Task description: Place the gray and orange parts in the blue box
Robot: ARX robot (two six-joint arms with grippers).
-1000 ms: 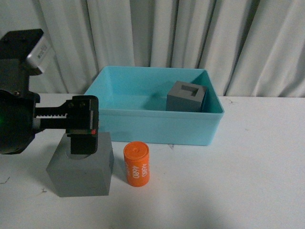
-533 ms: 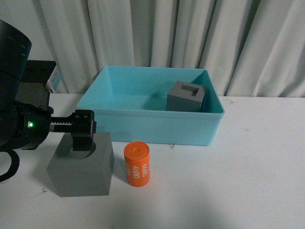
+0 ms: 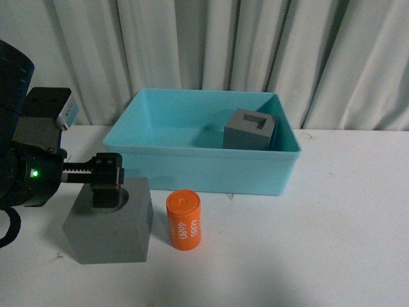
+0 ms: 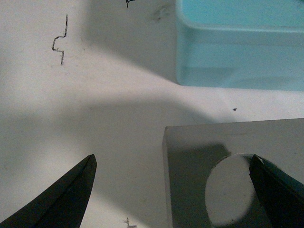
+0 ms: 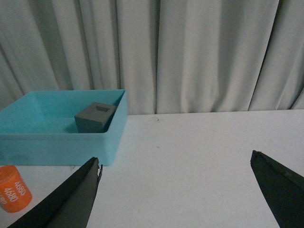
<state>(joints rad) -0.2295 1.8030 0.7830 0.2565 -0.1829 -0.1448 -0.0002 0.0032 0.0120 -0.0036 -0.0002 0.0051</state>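
Note:
A gray cube with a round top hole sits on the white table at the front left. My left gripper hangs open right over it, one finger above the hole, the other out past the cube's side. An orange cylinder with white lettering stands just right of that cube. Behind them lies the blue box, holding a gray cube with a rectangular hole. My right gripper is open over bare table.
White curtains hang close behind the box. The white table stretches to the right of the box and cylinder. Small dark marks dot the tabletop near the left gripper.
The left arm has drawn back toward the left and lowered a little, so its fingers now sit lower over the round-hole cube. Cubes, cylinder and box have not moved.

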